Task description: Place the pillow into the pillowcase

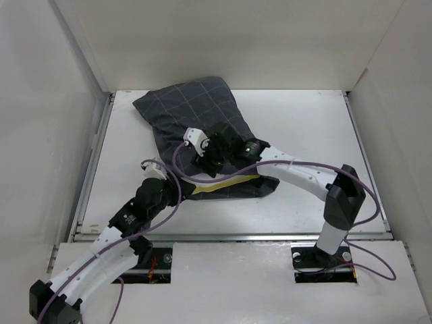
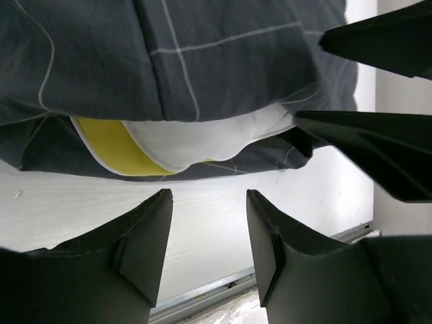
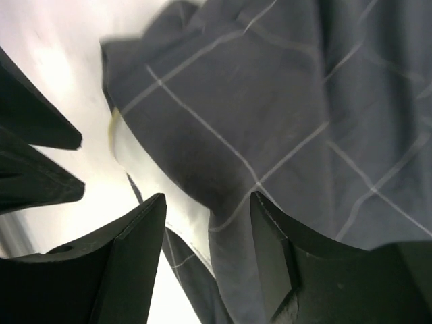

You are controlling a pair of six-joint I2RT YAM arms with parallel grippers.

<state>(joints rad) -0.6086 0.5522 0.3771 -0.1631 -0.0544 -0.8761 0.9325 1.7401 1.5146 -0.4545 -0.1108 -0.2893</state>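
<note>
White table (image 1: 304, 128) between white walls (image 1: 236, 40) bears pillowcase (image 1: 196, 108); left pincer (image 2: 208, 197), right pincer (image 3: 207, 197) gape apart.

One pillowcase (image 1: 196, 111), one pillow (image 1: 226, 183), one table (image 1: 317, 121), and two grippers (image 2: 206, 202) (image 3: 206, 202).

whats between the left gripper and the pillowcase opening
Just bare table, seen in the left wrist view. The left gripper sits short of the pillowcase, where the pillow peeks out.
</note>
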